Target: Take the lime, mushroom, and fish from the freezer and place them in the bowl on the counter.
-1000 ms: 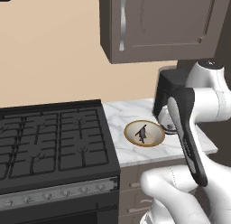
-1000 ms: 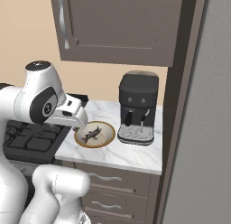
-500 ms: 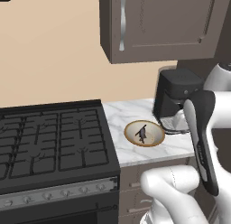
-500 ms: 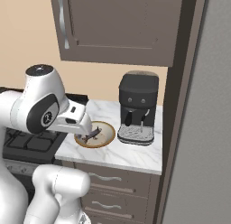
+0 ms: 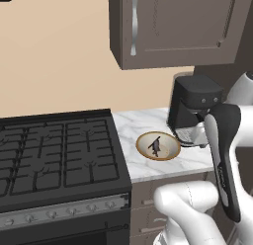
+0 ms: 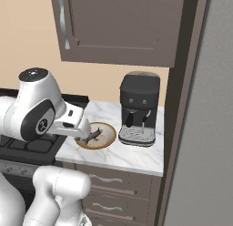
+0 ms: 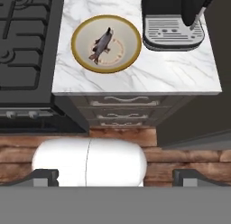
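Hanging high and back from the table [image 7: 135, 74], the claw [image 7: 115, 175] looks straight down, its two dark fingertips [image 7: 45, 177] spread fully apart with nothing between them. In the right base view the white arm's rounded elbow bulks at the left and its forearm reaches right, so that the hand end covers the near-left edge of the bowl [image 6: 101, 137]. In the left base view the dark-sided forearm stands nearly upright at the right, just in front of the coffee machine [image 5: 192, 103].

The bowl is shallow and round, with a tan wooden rim and a smooth cream inside, and it sits on the table's left part, beside the stove [image 5: 54, 155]. A small dark grey fish [image 7: 101, 45], slim and tapered, lies slantwise inside it. The table is white marble with grey veins, over dark brown drawers [image 7: 119, 101] with curved silver handles. Right of the bowl stands the boxy black coffee machine with a ribbed silver drip tray. The stove is matt black with cast grates. A flat grey freezer [image 6: 205, 143] wall rises at the far right.
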